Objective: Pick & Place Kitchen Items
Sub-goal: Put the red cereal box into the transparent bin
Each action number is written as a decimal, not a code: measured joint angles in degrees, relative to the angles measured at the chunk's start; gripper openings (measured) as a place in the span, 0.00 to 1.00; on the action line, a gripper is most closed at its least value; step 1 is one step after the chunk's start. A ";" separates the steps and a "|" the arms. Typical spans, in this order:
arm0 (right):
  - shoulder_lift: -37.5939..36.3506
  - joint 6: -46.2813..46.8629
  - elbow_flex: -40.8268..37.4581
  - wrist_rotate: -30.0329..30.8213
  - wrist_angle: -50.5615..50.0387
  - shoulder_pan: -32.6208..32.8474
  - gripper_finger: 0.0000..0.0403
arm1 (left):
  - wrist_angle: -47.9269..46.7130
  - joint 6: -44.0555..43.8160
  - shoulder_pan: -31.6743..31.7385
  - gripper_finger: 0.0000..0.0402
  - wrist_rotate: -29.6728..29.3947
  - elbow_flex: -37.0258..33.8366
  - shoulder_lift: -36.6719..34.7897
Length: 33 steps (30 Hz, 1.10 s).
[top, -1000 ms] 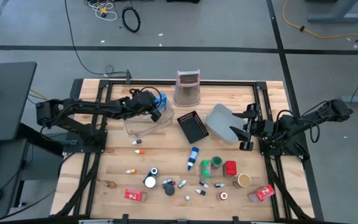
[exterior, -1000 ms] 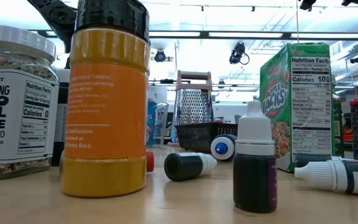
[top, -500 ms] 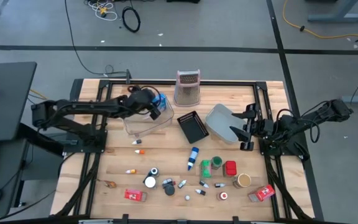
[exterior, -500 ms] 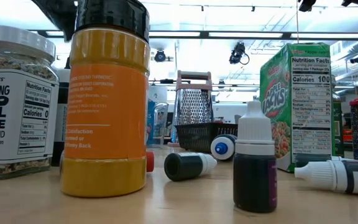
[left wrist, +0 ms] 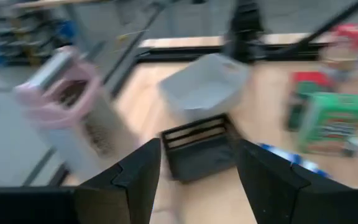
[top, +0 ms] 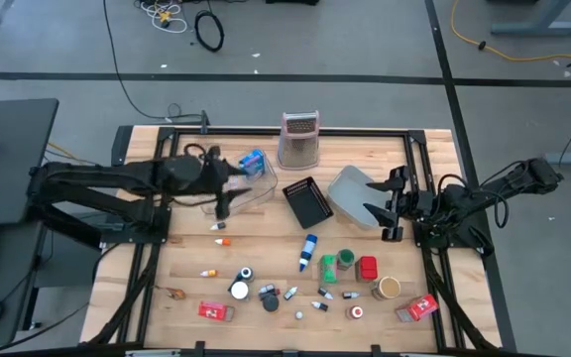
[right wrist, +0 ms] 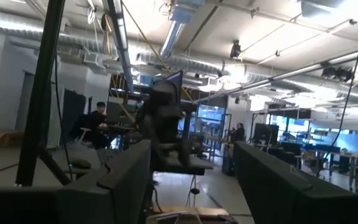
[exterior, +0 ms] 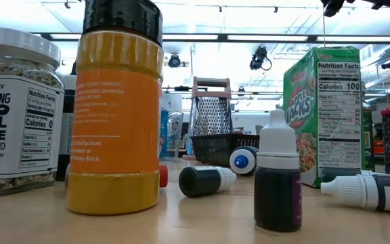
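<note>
Left gripper (top: pixel 222 203) open, empty, over clear tray (top: pixel 238 198); blue packet (top: pixel 254 161) placed. Next: fetch item. Right gripper (top: pixel 393 205) open, idle.

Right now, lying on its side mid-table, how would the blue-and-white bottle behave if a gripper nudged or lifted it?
The blue-and-white bottle lies flat on the wooden table, so it would probably roll if pushed from the side. It looks like smooth plastic, so possibly slippery between fingers. Being slim, it is likely light.
</note>
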 joint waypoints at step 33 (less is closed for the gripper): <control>2.03 -2.01 0.00 2.61 -2.17 0.00 0.59 | 1.12 -14.93 -42.78 0.57 -6.56 -0.13 13.03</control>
